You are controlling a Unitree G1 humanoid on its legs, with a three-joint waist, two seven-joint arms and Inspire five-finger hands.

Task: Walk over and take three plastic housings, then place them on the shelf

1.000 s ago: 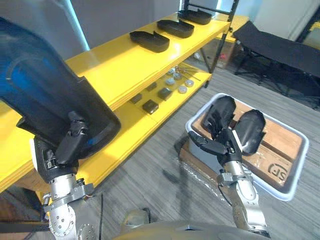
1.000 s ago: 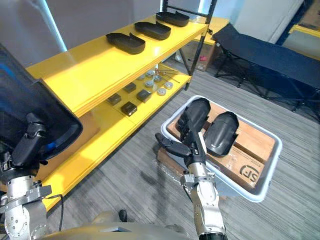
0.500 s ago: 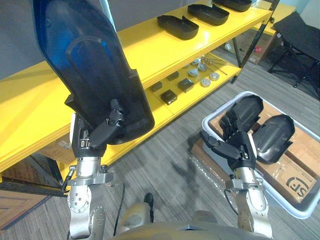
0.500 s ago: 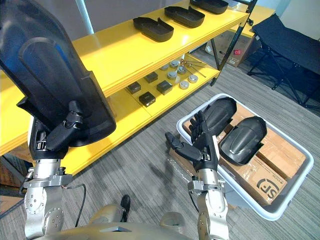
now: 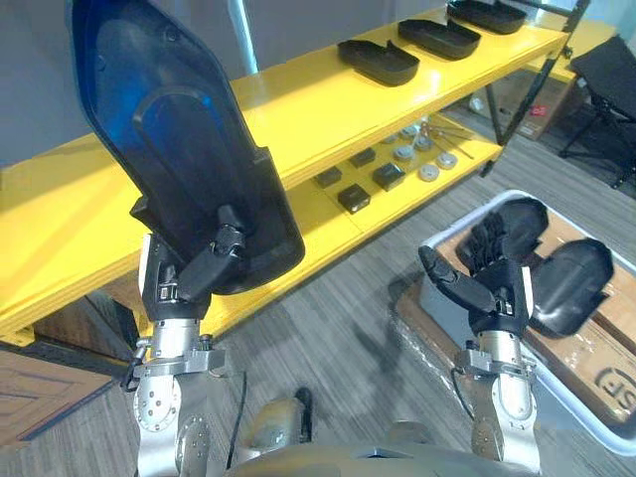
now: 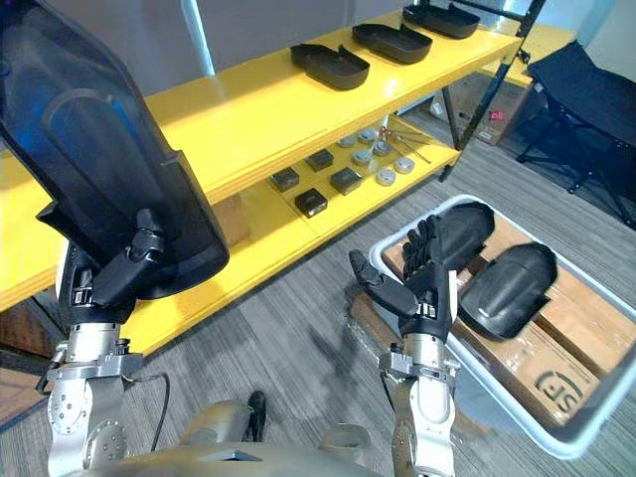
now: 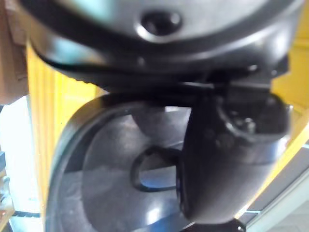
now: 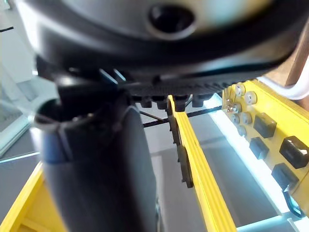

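My left hand (image 5: pixel 194 278) is shut on the lower edge of a large black plastic housing (image 5: pixel 179 149) and holds it upright in front of the yellow shelf (image 5: pixel 298 99). The left wrist view shows my thumb (image 7: pixel 227 159) pressed on the housing's inner face (image 7: pixel 111 164). My right hand (image 6: pixel 422 288) is open, fingers straight, and holds nothing just before the white bin's rim (image 6: pixel 383 248). Two more black housings (image 6: pixel 467 224) (image 6: pixel 507 288) lie in that bin. Three housings (image 5: pixel 380 62) (image 5: pixel 439 38) (image 5: pixel 492 15) lie in a row on the shelf's top board.
Small dark blocks (image 5: pixel 353 199) and round metal parts (image 5: pixel 427 164) lie on the lower shelf board. A black folding cot (image 5: pixel 611 65) stands at the far right. A cardboard box (image 5: pixel 517 94) sits under the shelf's far end. Grey plank floor lies between shelf and bin.
The whole view has swung towards the shelf. My left hand has kept the housing upright at the left. The right hand has stayed open by the bin.
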